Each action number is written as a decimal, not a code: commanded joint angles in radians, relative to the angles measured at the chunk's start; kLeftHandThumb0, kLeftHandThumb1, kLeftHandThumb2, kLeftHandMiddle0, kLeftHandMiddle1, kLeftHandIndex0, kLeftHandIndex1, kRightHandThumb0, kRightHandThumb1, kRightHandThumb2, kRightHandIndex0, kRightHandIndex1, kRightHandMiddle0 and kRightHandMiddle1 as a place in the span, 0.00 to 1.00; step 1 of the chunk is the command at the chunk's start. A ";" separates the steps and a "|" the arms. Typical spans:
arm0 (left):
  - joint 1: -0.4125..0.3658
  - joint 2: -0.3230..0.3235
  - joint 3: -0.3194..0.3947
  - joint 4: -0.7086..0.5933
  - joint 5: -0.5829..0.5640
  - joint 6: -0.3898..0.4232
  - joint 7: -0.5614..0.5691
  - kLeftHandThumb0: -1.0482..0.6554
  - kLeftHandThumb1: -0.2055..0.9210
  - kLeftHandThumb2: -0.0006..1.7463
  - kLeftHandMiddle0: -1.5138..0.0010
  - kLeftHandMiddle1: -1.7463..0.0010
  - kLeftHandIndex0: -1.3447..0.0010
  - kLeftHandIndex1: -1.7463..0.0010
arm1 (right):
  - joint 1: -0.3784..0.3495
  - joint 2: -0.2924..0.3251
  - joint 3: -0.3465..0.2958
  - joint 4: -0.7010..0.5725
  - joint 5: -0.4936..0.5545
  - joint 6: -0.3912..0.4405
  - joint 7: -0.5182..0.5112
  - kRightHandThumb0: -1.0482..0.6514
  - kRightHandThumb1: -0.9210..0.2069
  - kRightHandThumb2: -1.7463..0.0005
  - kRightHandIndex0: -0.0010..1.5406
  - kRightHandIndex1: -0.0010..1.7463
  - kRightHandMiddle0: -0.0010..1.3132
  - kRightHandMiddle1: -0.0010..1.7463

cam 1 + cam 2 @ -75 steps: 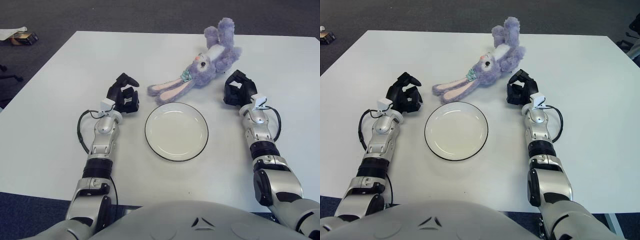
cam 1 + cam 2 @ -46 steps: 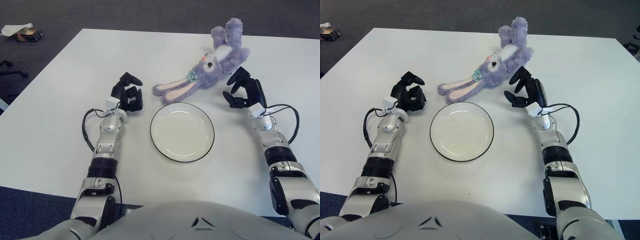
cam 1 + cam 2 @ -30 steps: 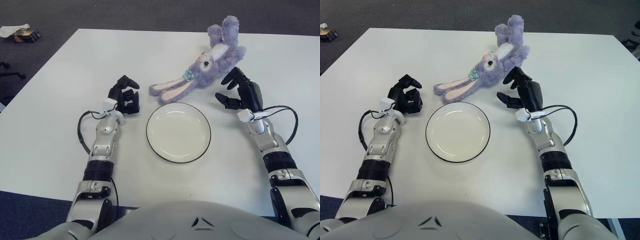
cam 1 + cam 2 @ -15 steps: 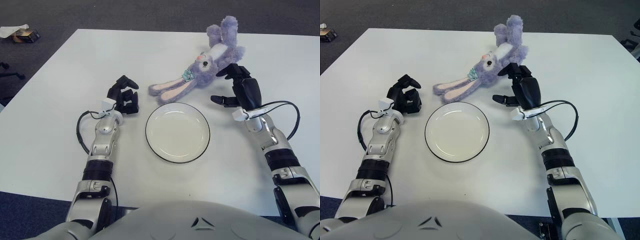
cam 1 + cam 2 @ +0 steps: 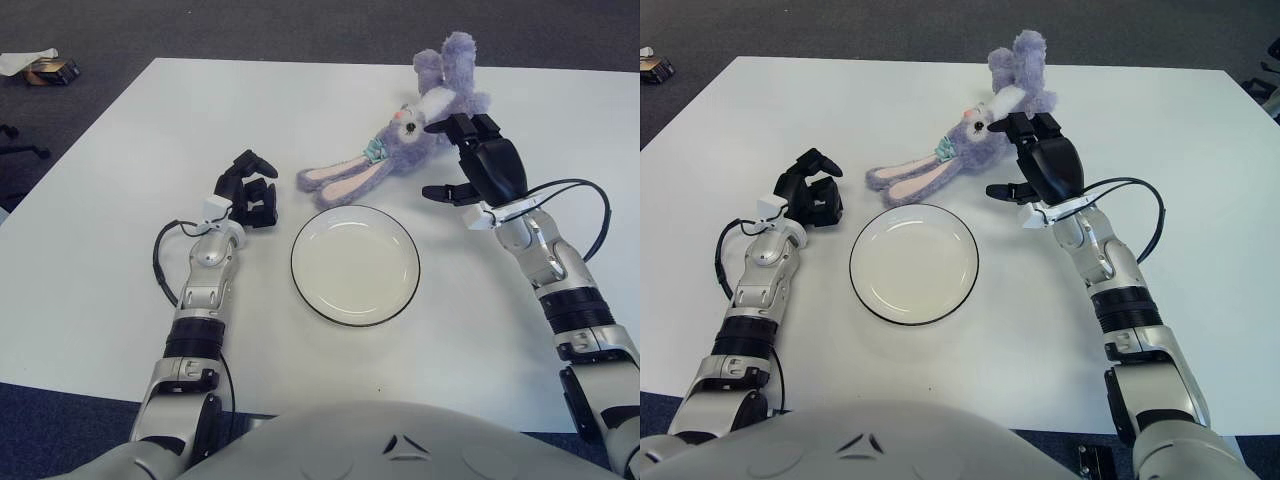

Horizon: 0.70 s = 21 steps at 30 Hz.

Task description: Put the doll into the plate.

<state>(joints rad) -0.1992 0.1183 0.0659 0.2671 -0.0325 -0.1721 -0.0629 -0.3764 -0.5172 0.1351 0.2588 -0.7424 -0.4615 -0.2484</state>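
Note:
A purple plush bunny doll [image 5: 415,125] lies on the white table beyond the plate, its long pink-lined ears [image 5: 335,182] stretched toward the left. The white plate [image 5: 355,264] with a dark rim sits in the middle, with nothing in it. My right hand [image 5: 478,160] hovers over the doll's body, fingers spread and holding nothing. My left hand [image 5: 248,194] shows to the left of the plate with its fingers curled and holding nothing.
The white table [image 5: 110,200] stretches well out on both sides; its far edge lies just behind the doll. Dark carpet surrounds it, with a small object [image 5: 45,70] on the floor at the far left.
My right hand has lifted from beside the plate, spread its fingers and moved forward and left until it is over the doll. The left hand, doll and plate keep their places.

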 commanded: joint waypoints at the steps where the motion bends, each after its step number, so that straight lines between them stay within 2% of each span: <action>1: 0.056 -0.006 -0.005 0.064 0.001 0.026 -0.013 0.33 0.44 0.77 0.24 0.00 0.53 0.00 | -0.039 -0.037 0.009 -0.026 -0.012 0.002 0.029 0.22 0.36 0.57 0.06 0.47 0.00 0.51; 11: 0.053 -0.009 -0.008 0.070 0.005 0.020 -0.007 0.33 0.45 0.77 0.23 0.00 0.53 0.00 | -0.085 -0.081 0.032 -0.015 -0.017 -0.014 0.052 0.20 0.32 0.59 0.06 0.46 0.00 0.50; 21: 0.054 -0.011 -0.018 0.064 0.019 0.021 0.001 0.32 0.42 0.79 0.23 0.00 0.51 0.00 | -0.130 -0.116 0.067 -0.006 -0.033 -0.015 0.110 0.20 0.33 0.59 0.05 0.35 0.00 0.45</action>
<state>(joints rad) -0.2077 0.1194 0.0626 0.2808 -0.0296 -0.1823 -0.0638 -0.4710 -0.6120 0.1845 0.2526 -0.7570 -0.4671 -0.1601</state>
